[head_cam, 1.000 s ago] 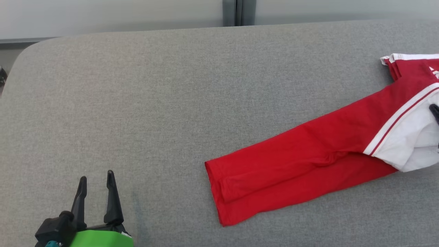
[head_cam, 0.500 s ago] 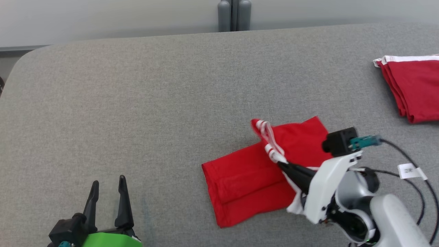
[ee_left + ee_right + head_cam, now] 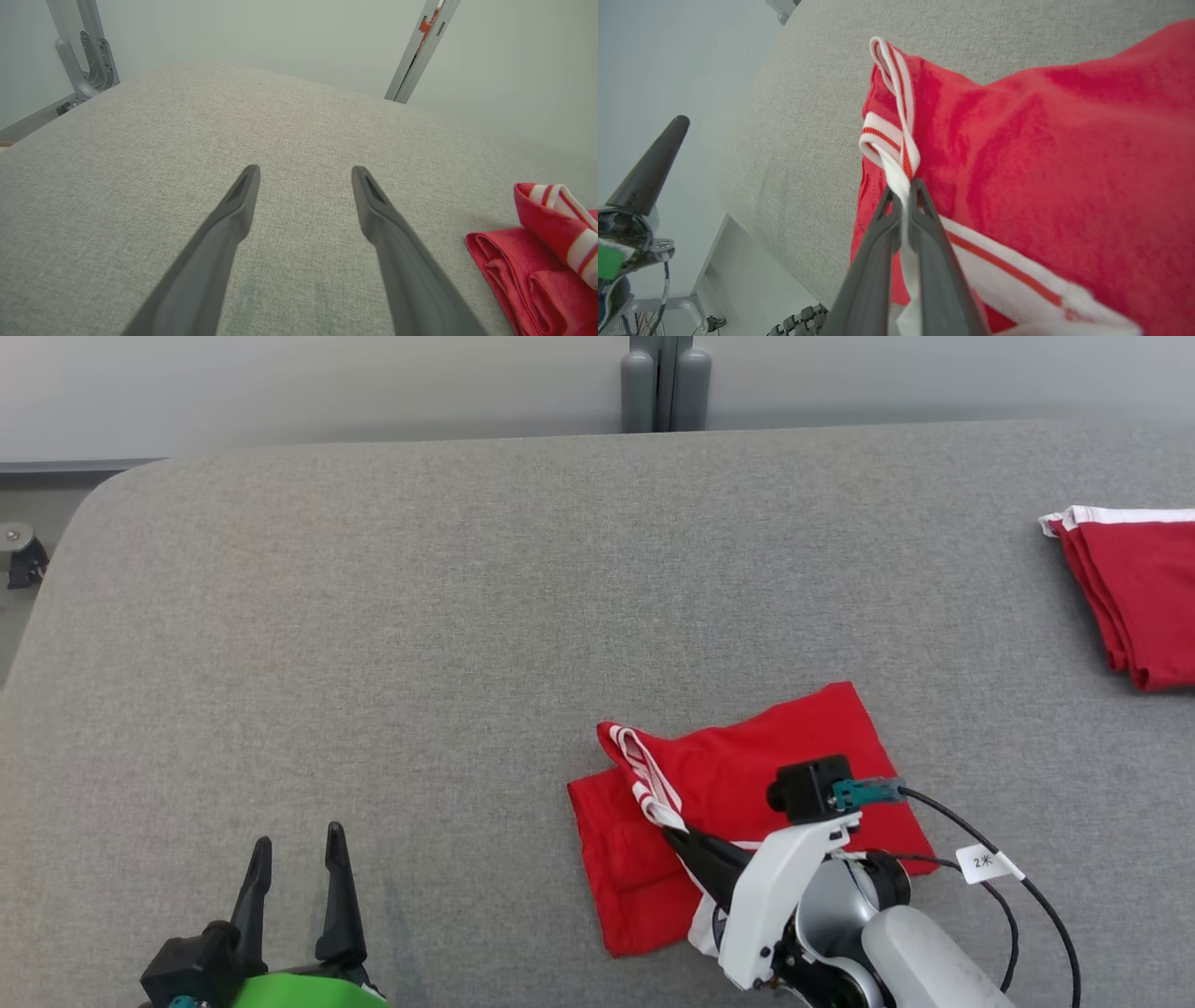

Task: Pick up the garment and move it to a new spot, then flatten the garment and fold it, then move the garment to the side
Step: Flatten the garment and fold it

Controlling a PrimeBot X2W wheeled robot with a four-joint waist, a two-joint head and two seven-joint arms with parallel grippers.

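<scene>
The garment (image 3: 794,747) is a pair of red trousers with a white-striped waistband, lying doubled over on the grey padded table (image 3: 373,616), right of centre near the front edge. My right gripper (image 3: 677,835) is shut on the waistband's white edge and holds that end raised over the folded legs. In the right wrist view the fingers (image 3: 878,242) pinch the white band (image 3: 896,154) above the red cloth (image 3: 1041,154). My left gripper (image 3: 294,859) stands open over bare table at the lower left, apart from the garment (image 3: 528,261), with nothing between its fingertips (image 3: 247,186).
A second red garment (image 3: 1130,597), folded with a white edge, lies at the table's far right. Grey posts (image 3: 665,383) stand behind the table's back edge. The table's rounded left corner (image 3: 84,513) borders the floor. My left gripper's finger (image 3: 649,168) shows at the right wrist view's left.
My right gripper has carried the waistband end leftwards over the legs, so the long garment is now doubled over. The head camera has shifted. The left gripper stays open in place.
</scene>
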